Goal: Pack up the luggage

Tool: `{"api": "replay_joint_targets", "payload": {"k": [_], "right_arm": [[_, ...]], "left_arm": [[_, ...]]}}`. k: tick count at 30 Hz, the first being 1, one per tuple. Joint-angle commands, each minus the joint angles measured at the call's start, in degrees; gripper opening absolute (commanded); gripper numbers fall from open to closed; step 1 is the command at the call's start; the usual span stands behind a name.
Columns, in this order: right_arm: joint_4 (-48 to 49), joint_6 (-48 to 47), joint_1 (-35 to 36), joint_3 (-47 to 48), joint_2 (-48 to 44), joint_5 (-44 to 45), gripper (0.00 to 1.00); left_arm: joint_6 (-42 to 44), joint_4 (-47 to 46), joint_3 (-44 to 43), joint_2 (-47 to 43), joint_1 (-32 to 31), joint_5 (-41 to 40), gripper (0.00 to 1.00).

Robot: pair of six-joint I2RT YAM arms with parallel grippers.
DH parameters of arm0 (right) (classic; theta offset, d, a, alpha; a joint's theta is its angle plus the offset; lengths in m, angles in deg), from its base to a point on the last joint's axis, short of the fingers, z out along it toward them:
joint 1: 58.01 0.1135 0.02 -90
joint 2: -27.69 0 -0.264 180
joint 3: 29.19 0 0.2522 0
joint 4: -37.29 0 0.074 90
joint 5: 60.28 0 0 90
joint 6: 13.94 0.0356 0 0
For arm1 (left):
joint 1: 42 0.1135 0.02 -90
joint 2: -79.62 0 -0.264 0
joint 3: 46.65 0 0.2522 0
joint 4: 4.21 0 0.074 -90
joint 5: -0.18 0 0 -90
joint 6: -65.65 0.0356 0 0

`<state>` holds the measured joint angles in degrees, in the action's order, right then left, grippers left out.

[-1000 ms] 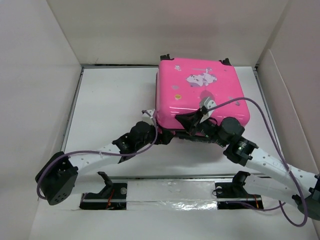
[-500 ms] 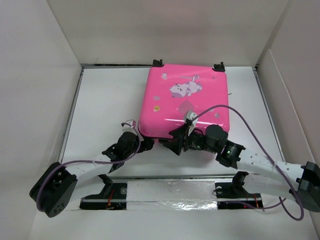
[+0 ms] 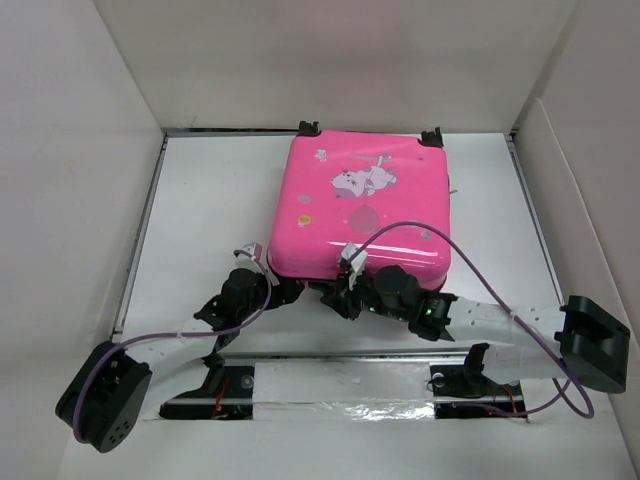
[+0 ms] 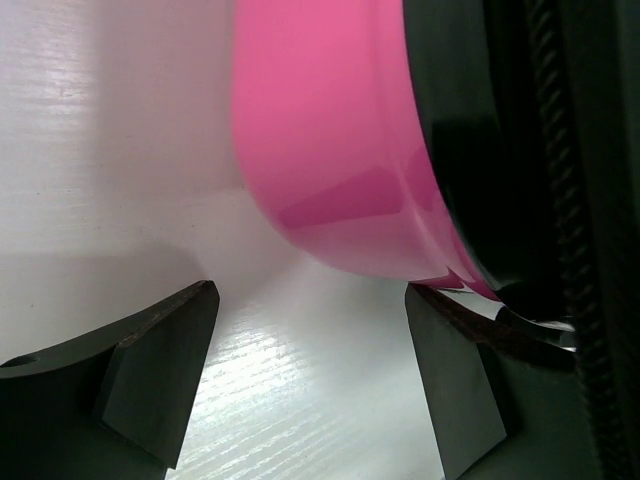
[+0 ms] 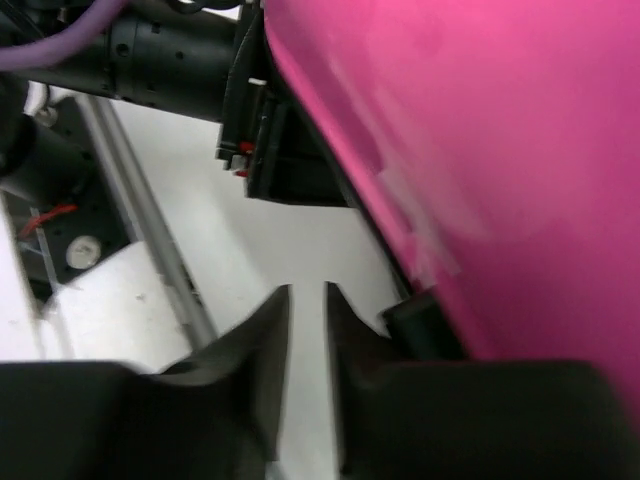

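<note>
The luggage [image 3: 360, 205] is a bright pink hard-shell suitcase with cartoon stickers. It lies shut and flat at the back middle of the table, black wheels at its far edge. My left gripper [image 3: 286, 291] is open and empty at its near left corner. In the left wrist view the gripper [image 4: 310, 340] has its jaws wide apart just below the pink shell [image 4: 330, 150] and the black zip band [image 4: 500, 150]. My right gripper [image 3: 336, 298] is by the near edge. In the right wrist view the gripper [image 5: 305, 300] is nearly closed on nothing, beside the shell [image 5: 480, 150].
White walls [image 3: 70, 180] enclose the table on the left, back and right. A metal rail with the arm bases [image 3: 340, 385] runs along the near edge. The left arm [image 5: 170, 60] shows close in front of the right gripper.
The suitcase has slid left and turned slightly. Both arms have drawn left and nearer the front edge, and the right gripper has come off the lid down to the near edge.
</note>
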<state>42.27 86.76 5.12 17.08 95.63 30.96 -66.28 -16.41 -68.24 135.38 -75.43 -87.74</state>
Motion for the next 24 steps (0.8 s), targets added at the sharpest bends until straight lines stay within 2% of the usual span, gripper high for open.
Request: {"api": "replay_joint_targets", "payload": {"k": [1,5,10,12,14,17,21,24], "right_arm": [[5.1,0.2,0.0,-1.5,1.4,8.8,0.32],[2.1,-2.4,-1.1,1.1,3.1,12.3,0.45],[0.7,-4.6,-7.0,2.9,2.6,14.8,0.47],[0.9,-5.2,-9.8,3.0,1.4,13.0,0.47],[1.1,-5.2,-12.3,3.1,0.7,10.3,0.47],[1.7,-4.9,-12.3,1.9,-0.7,8.4,0.47],[1.9,-4.9,-14.3,0.4,-1.9,9.3,0.51],[-0.1,-3.9,-17.4,-0.5,-4.0,8.4,0.56]], "left_arm": [[-1.4,-16.1,2.1,-1.5,1.3,8.2,0.77],[1.1,-13.7,2.2,-1.2,1.3,9.2,0.77],[2.8,3.8,-5.8,3.7,1.3,7.4,0.77],[4.5,12.7,-10.1,8.9,1.3,5.3,0.77],[4.6,13.5,-11.0,14.9,1.3,7.5,0.78],[1.8,12.1,-11.0,21.5,2.3,10.7,0.79],[-1.9,6.0,-5.9,24.9,10.4,22.1,0.80],[-5.2,3.5,-2.8,25.6,10.9,24.6,0.82]]}}
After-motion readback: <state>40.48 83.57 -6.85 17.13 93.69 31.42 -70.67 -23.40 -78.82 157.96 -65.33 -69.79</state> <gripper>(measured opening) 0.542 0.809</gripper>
